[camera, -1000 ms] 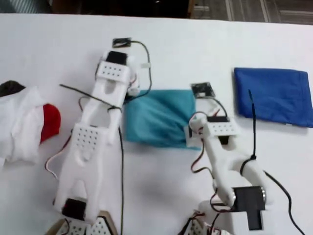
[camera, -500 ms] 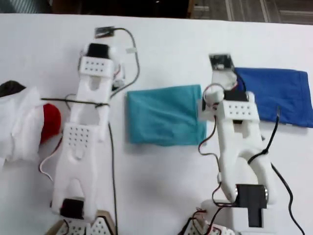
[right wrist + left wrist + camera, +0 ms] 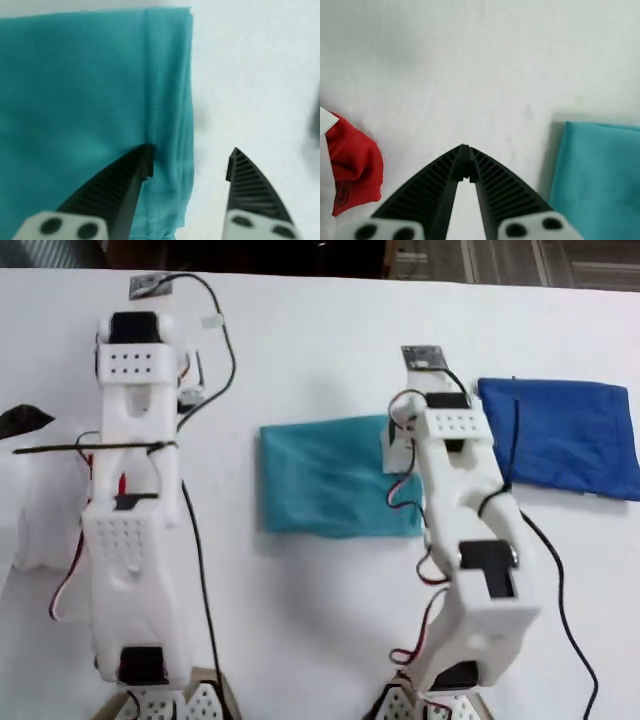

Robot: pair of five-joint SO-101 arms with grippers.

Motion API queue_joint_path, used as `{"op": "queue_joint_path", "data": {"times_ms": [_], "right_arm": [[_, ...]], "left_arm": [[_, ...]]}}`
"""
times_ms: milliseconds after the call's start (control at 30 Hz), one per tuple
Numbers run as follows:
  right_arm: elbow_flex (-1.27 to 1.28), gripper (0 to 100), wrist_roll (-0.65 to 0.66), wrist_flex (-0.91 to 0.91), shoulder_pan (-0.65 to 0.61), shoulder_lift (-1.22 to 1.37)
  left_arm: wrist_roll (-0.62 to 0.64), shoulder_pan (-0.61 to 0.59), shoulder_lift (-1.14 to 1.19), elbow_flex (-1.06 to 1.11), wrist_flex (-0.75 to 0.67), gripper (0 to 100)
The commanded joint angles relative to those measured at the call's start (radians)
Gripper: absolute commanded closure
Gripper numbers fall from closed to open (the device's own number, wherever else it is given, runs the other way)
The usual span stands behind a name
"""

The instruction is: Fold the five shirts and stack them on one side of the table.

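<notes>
One right hand [image 3: 190, 152] fingertip overlaps the edge of the teal shirt [image 3: 75, 75].

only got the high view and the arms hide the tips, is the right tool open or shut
observer: open. The right tool has its tips apart.
operator: where is it over the cloth
observer: it straddles an edge of the teal shirt, one tip over the fabric, the other over bare table.
operator: and the left one
observer: the left tool is shut, tips meeting with nothing between them, over bare table between the red shirt and the teal shirt.
</notes>
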Motion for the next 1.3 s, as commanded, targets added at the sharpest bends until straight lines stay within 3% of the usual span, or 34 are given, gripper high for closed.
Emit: {"op": "queue_joint_path", "data": {"times_ms": [0,367,567,667,833,1067,1267], "right_arm": [[-0.126,75.5,-0.011,0.064,-0.041,0.074],[-0.353,76.2,-0.012,0.225,-0.09,0.341],[-0.486,99.1,-0.003,0.328,-0.09,0.435],[-0.528,98.0,-0.002,0.372,-0.082,0.455],[-0.58,97.7,0.002,0.395,-0.004,0.364],[-0.661,97.8,0.212,0.395,0.156,0.153],[-0.718,97.8,0.307,0.397,0.249,0.102]], "left_arm": [[-0.012,-0.014,-0.155,0.071,0.015,97],[-0.014,-0.106,-0.23,0.15,0.014,97],[-0.014,-0.137,-0.23,0.156,0.014,97],[-0.014,-0.141,-0.23,0.156,0.014,97],[-0.043,-0.147,-0.23,0.159,0.015,97],[-0.044,-0.172,-0.23,0.157,0.015,97],[-0.044,-0.172,-0.227,0.151,0.012,97]]}}
